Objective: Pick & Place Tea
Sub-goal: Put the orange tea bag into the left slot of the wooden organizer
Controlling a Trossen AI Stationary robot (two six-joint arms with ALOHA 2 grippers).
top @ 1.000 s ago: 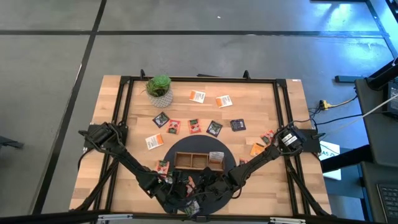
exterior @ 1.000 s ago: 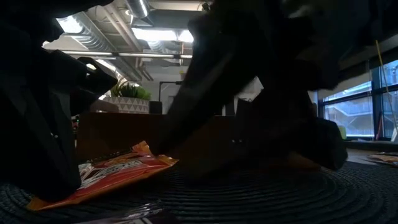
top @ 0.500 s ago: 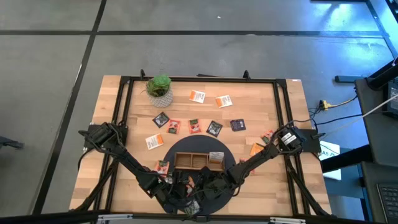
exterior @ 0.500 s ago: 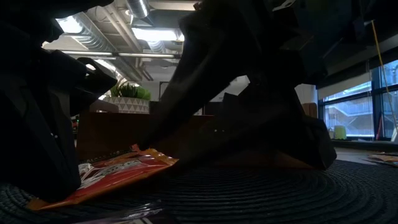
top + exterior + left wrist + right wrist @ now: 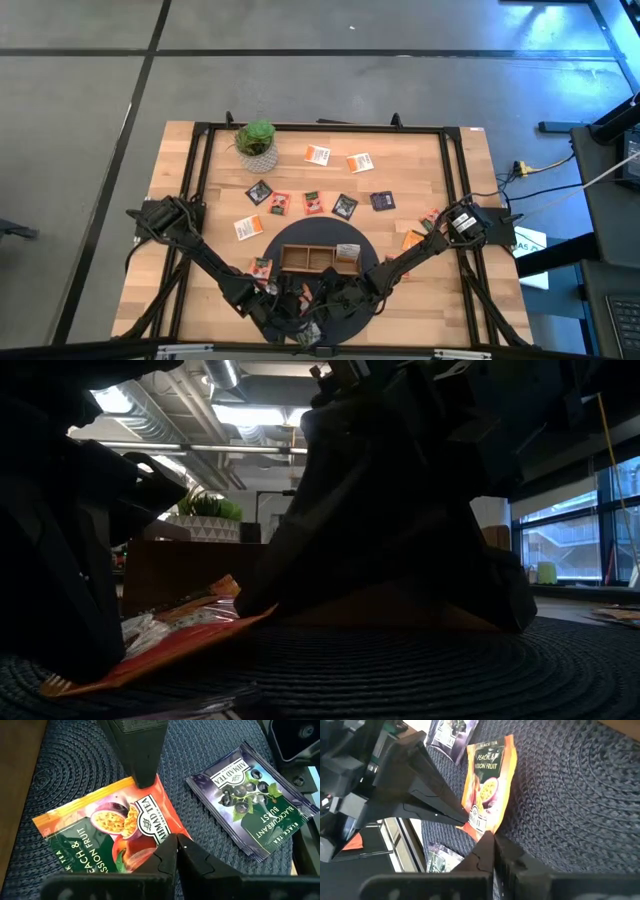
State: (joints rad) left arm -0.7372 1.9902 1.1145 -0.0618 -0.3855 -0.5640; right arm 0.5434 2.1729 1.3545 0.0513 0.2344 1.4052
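Observation:
An orange peach-and-passion-fruit tea packet lies on the dark round mat near the table's near edge. Both grippers meet at its logo end. My left gripper is shut over one corner. My right gripper is shut on that same end, and it shows in the left wrist view as a dark wedge. In the low view the packet slopes, with its far end raised. Both arms partly hide it in the high view. A blackcurrant packet lies flat on the mat beside it. My left gripper rests its shut fingertips on a corner of the packet's logo end, slanting down from the near side. I cannot tell whether it pinches or only presses. My right gripper pinches the logo end at its other corner. That end is raised and the packet's other end lies on the mat.
The brown wooden tray sits on the mat's far part, just beyond the grippers. More tea packets lie across the table's middle, far part and right side. The potted plant stands far left. Another packet lies near the grippers.
In the low view my right gripper has come in lower and closer over the orange packet. The packet has tipped: the end by the right gripper has risen a little, and its other end has stayed on the mat.

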